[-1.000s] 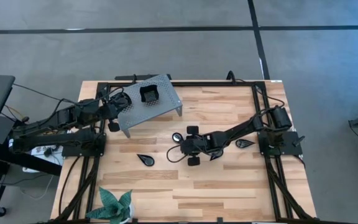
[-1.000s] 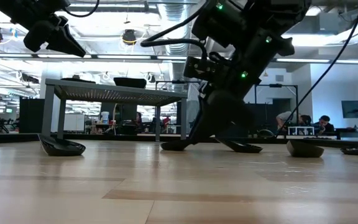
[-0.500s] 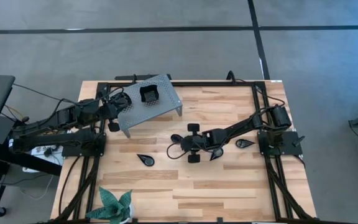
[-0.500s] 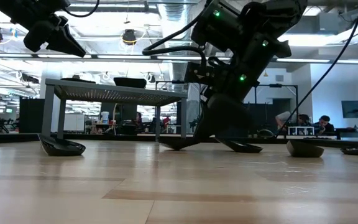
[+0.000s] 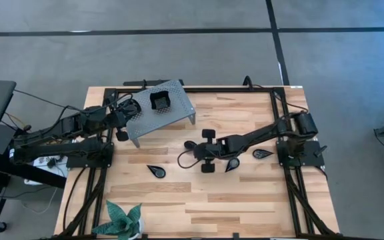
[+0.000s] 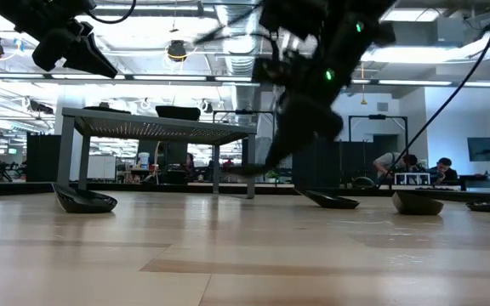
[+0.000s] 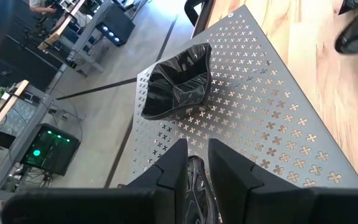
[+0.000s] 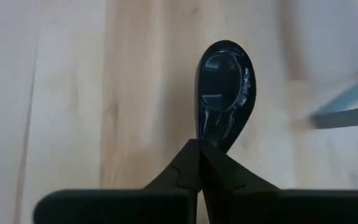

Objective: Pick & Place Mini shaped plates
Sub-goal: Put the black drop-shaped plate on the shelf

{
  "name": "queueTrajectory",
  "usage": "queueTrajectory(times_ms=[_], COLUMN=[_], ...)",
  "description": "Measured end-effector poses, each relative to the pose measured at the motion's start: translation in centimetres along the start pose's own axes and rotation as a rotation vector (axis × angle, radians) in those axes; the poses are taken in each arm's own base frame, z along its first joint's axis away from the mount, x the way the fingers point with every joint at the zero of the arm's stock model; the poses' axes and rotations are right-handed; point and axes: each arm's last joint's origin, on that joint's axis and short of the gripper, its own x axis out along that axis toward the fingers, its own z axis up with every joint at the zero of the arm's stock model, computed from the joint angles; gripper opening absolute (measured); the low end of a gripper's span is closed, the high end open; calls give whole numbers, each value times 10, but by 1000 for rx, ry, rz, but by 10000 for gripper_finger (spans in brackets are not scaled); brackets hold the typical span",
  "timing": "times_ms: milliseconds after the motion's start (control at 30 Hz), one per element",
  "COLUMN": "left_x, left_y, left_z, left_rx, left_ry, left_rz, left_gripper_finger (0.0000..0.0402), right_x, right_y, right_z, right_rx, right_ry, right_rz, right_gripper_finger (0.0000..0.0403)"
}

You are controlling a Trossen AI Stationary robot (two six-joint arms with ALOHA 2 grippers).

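Note:
My right gripper (image 5: 195, 148) is at mid-table, shut on a glossy black teardrop plate (image 8: 222, 87), which also shows in the low view (image 6: 247, 170). Other mini plates lie flat on the wood: one teardrop (image 5: 156, 171) to the near left, and three (image 5: 233, 164) (image 5: 262, 154) under or beside my right arm. A stack of squarish plates (image 5: 159, 101) sits on the grey perforated stand (image 5: 172, 113). My left gripper (image 7: 196, 144) hovers at the stand's left edge with nothing between its fingers. My left gripper holds nothing; a glossy black plate (image 7: 196, 180) lies beyond its two fingers. The fingers hide most of it, so the part cannot be told. It lies on the stand at its left end. My right gripper pinches the teardrop plate at its narrow end (image 8: 209, 138) between the two fingertips. The fingers slant down from the table's right side. The plate sticks out ahead of them, lifted clear of the table.
A green leafy plant (image 5: 124, 220) stands at the near left edge. The stand's legs (image 6: 83, 161) rise from the far left of the table. Black frame rails (image 5: 272, 100) run along the table's sides. People sit at desks (image 6: 441, 170) in the room beyond.
My right gripper has gone up and a little toward the far edge with the teardrop plate. The plate lay on the wood a second ago and now hangs clear of it. My left arm has kept still.

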Motion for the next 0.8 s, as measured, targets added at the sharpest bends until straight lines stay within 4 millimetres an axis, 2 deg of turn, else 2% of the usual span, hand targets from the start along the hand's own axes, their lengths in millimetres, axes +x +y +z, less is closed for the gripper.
queueTrajectory(times_ms=[167,267,367,500,600,800], left_x=[0,0,0,0,0,0], left_y=[0,0,0,0,0,0], left_z=[0,0,0,0,0,0], left_rx=[0,0,0,0,0,0], left_ry=[0,0,0,-1,0,0], left_rz=[0,0,0,0,0,0], left_gripper_finger=[66,66,66,66,66,66], right_x=[-28,-45,-54,-55,-46,-26], right_y=[-17,-33,-53,-86,-108,-132], right_z=[21,34,44,54,57,61], right_rx=[-60,-95,-121,-122,-131,-145], right_ry=[-19,-58,-87,-102,-83,-63], right_rz=[-153,-214,-263,-317,-336,-337], right_gripper_finger=[3,1,1,1,1,1])
